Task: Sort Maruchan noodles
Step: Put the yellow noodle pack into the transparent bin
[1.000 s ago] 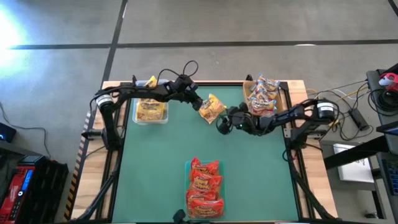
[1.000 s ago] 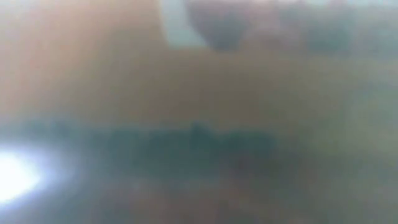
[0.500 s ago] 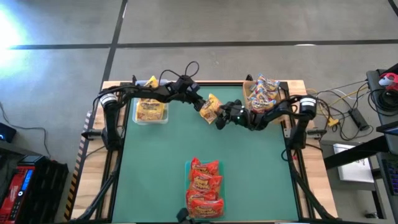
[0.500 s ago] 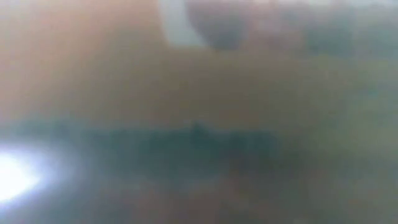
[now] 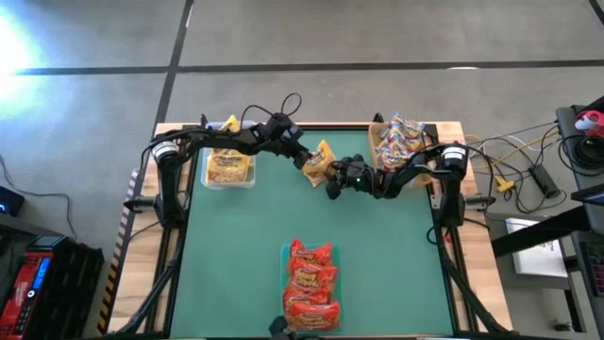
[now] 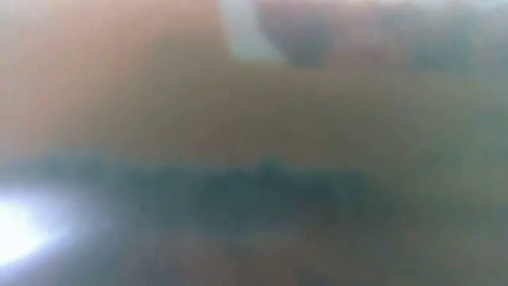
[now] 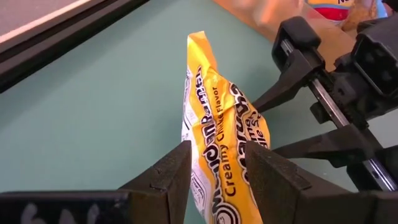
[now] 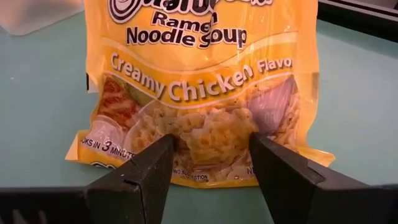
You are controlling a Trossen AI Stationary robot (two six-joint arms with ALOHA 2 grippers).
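A yellow Maruchan noodle packet (image 5: 321, 161), labelled Creamy Chicken, stands on edge over the table's far middle. My left gripper (image 5: 302, 156) (image 7: 217, 152) is shut on it, reaching in from the left. My right gripper (image 5: 333, 181) (image 8: 210, 149) is open just right of it, with both fingers in front of the lower part of the packet's (image 8: 205, 93) broad face. Other yellow packets (image 5: 229, 168) lie in a clear tray at far left. Pale, pink-labelled packets (image 5: 401, 144) are piled in a brown tray at far right. Red-orange packets (image 5: 310, 283) lie stacked at near centre. The low view shows only blur. My left gripper pinches the yellow packet near its left end (image 7: 214, 134) between the two fingers, one on each flat face, coming in from the table's left and slanting down. The packet stands on edge and reaches away past the fingertips. Whether its lower edge touches the table I cannot tell. My right gripper's open fingers (image 7: 273, 96) point at the packet's broad face; whether they touch it I cannot tell.
One of the yellow packets (image 5: 227, 124) lies in the clear tray, at its far end. The green mat (image 5: 245, 246) has free room across its middle, between the far trays and the red-orange stack. Cables and equipment (image 5: 566, 161) lie right of the table.
My right gripper has moved left and toward the far edge, up to the yellow packet, its arm folding in closer to the brown tray. My left gripper and the packet have stayed almost where they were.
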